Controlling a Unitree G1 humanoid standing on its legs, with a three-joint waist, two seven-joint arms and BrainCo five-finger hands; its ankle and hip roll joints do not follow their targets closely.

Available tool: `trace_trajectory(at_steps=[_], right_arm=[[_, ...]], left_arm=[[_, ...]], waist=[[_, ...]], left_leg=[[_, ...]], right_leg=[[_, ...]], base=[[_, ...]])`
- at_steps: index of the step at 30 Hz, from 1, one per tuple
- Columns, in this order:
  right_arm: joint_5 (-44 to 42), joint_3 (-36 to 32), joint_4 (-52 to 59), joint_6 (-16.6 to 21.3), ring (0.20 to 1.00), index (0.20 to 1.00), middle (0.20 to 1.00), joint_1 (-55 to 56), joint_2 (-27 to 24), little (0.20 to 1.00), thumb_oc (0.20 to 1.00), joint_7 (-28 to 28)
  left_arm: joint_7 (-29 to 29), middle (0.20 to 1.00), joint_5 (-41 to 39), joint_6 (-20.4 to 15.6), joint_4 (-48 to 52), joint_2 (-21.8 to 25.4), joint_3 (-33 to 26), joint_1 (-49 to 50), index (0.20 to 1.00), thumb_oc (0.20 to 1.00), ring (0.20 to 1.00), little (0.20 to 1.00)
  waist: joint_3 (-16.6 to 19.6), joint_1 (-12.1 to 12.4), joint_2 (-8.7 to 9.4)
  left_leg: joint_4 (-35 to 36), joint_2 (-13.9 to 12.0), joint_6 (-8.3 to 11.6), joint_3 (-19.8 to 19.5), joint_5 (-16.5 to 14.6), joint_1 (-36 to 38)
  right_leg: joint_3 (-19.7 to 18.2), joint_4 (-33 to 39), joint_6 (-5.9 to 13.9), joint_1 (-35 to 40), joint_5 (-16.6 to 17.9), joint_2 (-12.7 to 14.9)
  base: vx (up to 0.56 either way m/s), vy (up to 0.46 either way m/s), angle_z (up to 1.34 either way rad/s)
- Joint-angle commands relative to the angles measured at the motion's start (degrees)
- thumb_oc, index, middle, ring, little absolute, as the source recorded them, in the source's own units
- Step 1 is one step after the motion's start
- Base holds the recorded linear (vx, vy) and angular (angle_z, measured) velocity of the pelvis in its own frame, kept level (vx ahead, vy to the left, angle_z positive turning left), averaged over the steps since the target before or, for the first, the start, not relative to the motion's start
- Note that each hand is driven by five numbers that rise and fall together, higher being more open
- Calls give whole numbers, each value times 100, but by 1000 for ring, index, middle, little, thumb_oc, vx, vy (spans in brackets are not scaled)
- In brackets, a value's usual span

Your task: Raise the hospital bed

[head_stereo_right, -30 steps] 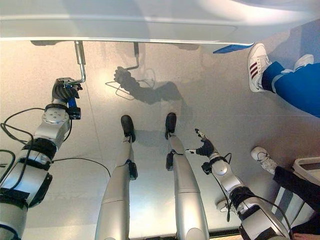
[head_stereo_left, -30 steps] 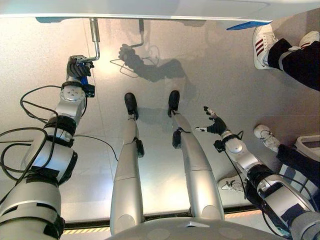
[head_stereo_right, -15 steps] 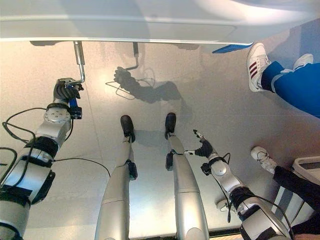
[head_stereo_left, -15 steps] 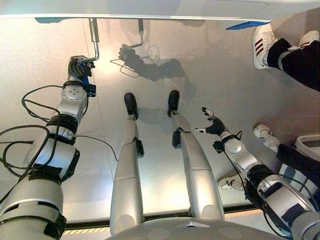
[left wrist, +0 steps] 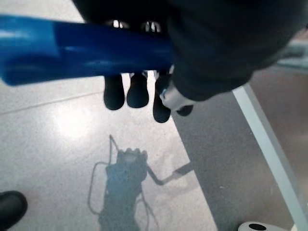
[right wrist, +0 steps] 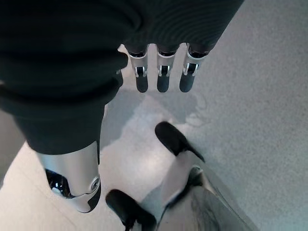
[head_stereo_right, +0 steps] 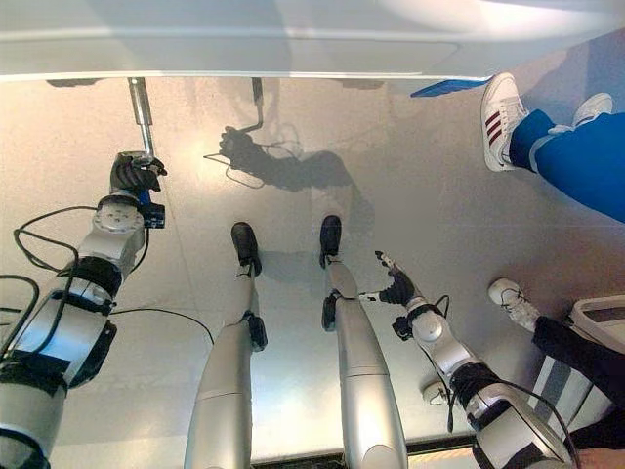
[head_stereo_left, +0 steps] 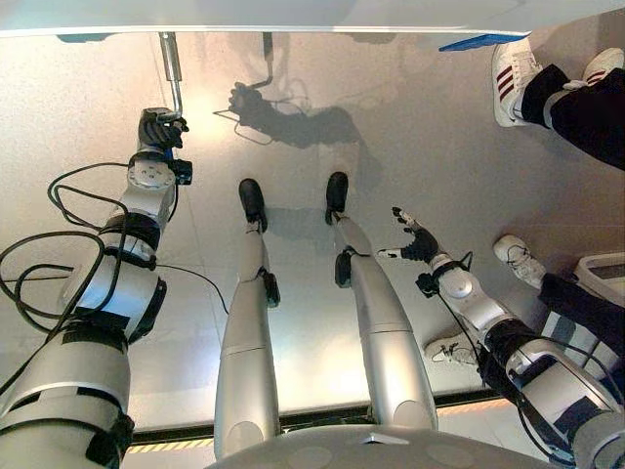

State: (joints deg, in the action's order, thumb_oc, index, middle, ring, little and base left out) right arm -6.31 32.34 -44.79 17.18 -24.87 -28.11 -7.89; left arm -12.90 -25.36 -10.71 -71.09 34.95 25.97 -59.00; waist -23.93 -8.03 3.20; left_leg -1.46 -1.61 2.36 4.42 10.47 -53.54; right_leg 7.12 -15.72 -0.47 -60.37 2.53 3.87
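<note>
Gripping blue crank handle (left wrist: 82, 45) below bed edge (head_stereo_left: 293, 15) with curled left hand (head_stereo_left: 159, 130); right hand (head_stereo_left: 418, 242) relaxed apart, crank top cut off.

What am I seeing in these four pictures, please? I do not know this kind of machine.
It is a humanoid robot standing at a hospital bed, whose pale edge runs along the top of the two head-camera views; those look down at the floor. The other two pictures come from cameras on the wrists. The left robot hand is curled round the blue grip of a metal crank that hangs from under the bed. The right robot hand hangs open over the floor and holds nothing. A person's legs and white shoes stand at the right, and another person's shoe shows lower.
</note>
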Motion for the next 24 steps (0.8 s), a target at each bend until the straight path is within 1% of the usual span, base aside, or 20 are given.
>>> trace_trajectory(at_steps=[1, 16, 17, 18, 19, 24], right_arm=[[-94, 150, 169, 2, 1000, 1000, 1000, 30, -156, 1000, 1000, 59], [-68, 247, 164, -18, 1000, 1000, 1000, 14, -69, 1000, 1000, 50], [-57, 238, 171, -13, 1000, 1000, 1000, 32, -75, 1000, 1000, 40], [-56, 237, 171, -13, 1000, 1000, 1000, 33, -76, 1000, 1000, 40], [-51, 238, 133, -15, 1000, 1000, 1000, 28, -63, 1000, 1000, 23], [-56, 226, 189, -8, 1000, 1000, 1000, 37, -95, 1000, 1000, 27]], left_arm=[[117, 200, 426, 64, -143, -249, 55, 30, 200, 200, 200, 200], [93, 200, 571, 89, -158, -584, 128, 13, 200, 200, 200, 200], [74, 470, 584, 88, -163, -630, 117, 16, 470, 470, 470, 470], [74, 564, 585, 88, -163, -631, 117, 16, 564, 564, 564, 564], [47, 1000, 579, 96, -167, -653, 105, 6, 1000, 1000, 1000, 1000], [52, 1000, 584, 101, -176, -620, 105, 6, 1000, 1000, 1000, 1000]], waist=[[-147, -109, 48], [-90, -174, 94], [-89, -180, 99], [-89, -180, 98], [-90, -179, 99], [-82, -180, 87]], left_leg=[[-274, 367, -258, -57, -369, 155], [-299, 362, -297, -58, -412, 151], [-300, 359, -299, -62, -417, 154], [-299, 359, -299, -62, -417, 154], [-310, 363, -299, -65, -416, 149], [-294, 361, -289, -76, -404, 161]], right_leg=[[124, 636, 638, 356, 705, -252], [103, 576, 625, 297, 678, -273], [106, 573, 624, 296, 677, -271], [107, 573, 624, 296, 677, -271], [115, 565, 622, 298, 678, -268], [124, 566, 626, 309, 675, -268]], base=[[0, 0, 0], [0, 0, 0], [0, 0, 0], [0, 0, 0], [0, 0, 0], [0, 0, 0]])
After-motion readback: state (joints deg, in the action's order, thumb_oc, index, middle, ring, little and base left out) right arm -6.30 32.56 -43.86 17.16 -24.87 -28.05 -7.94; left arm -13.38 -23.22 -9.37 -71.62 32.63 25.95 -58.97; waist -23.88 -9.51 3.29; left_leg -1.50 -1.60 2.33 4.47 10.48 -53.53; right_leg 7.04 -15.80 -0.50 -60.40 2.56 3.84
